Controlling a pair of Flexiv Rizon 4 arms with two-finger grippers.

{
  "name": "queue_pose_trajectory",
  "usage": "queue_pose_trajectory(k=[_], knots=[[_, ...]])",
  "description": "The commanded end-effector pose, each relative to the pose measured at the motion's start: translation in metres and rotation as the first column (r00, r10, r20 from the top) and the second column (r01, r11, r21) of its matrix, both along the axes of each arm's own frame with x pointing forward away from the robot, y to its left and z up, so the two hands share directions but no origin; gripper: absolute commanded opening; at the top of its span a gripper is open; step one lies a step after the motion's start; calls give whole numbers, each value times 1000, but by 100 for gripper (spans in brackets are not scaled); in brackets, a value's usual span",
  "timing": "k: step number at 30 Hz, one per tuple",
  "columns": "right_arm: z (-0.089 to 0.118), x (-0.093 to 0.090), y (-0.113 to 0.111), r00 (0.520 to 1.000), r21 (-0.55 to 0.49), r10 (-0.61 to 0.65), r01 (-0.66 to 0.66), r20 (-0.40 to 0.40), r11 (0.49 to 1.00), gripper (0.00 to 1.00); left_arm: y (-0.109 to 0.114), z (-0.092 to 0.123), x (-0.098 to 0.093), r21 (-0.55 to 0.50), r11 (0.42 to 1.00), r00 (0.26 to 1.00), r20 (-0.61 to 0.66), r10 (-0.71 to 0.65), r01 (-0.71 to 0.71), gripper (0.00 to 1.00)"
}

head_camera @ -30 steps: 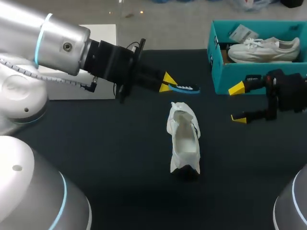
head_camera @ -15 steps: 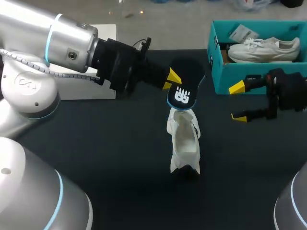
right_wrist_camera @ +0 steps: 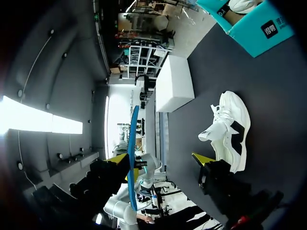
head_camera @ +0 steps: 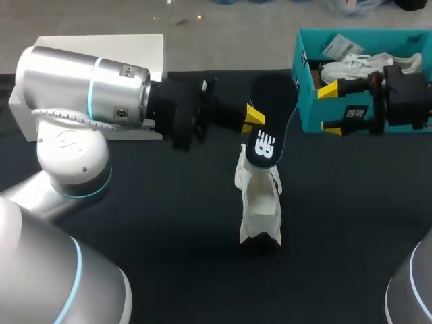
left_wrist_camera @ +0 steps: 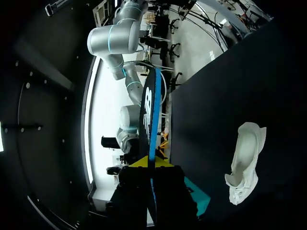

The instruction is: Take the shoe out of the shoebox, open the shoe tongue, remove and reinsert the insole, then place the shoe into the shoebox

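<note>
The left gripper [head_camera: 256, 118] pinches the insole [head_camera: 271, 108] by one long edge; in the left wrist view the insole [left_wrist_camera: 147, 115] stands edge-on in the left gripper [left_wrist_camera: 149, 165]. The insole's lower end hangs high above the back of the shoe [head_camera: 258, 196], which sits on the table [head_camera: 148, 223] with its mouth facing up. The right gripper [head_camera: 331, 108] is spread and empty, off to the shoe's right and farther back, in front of the shoebox [head_camera: 304, 101]. For a clean reinsertion I would tip the leading end down into the mouth and slide it flat towards the toe. I would also bring the right gripper over to steady the shoe, since the light upper will likely shift under a push. Hidden or unclear: the left gripper's far finger, behind the insole; how far back the tongue is folded; which end of the insole leads
</note>
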State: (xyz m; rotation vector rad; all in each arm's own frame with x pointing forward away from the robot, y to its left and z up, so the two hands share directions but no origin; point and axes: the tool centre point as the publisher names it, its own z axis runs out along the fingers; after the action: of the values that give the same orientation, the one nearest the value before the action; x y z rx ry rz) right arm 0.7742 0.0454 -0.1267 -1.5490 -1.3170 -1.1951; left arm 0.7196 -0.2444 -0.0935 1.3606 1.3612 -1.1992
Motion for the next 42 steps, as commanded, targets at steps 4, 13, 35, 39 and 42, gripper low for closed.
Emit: queue_pose_trajectory(k=[4,13,35,39,42], knots=[[-1,4,16,1000,47,-14,14,3,999,71,-20,-15,5,-5,1000,1000,11,29,-29,0],[2,12,30,1000,75,-8,7,7,997,64,-38,-26,9,-12,999,999,14,33,-33,0],[-2,9,37,1000,97,-10,10,-1,995,0,-39,-34,1,-14,999,999,-5,36,-36,36],[-5,10,38,1000,96,-8,8,-4,995,0,-30,-28,5,17,999,999,-10,41,-40,100],[-9,9,40,1000,81,16,-15,-7,997,0,-20,-22,7,75,997,999,-31,20,-17,100]])
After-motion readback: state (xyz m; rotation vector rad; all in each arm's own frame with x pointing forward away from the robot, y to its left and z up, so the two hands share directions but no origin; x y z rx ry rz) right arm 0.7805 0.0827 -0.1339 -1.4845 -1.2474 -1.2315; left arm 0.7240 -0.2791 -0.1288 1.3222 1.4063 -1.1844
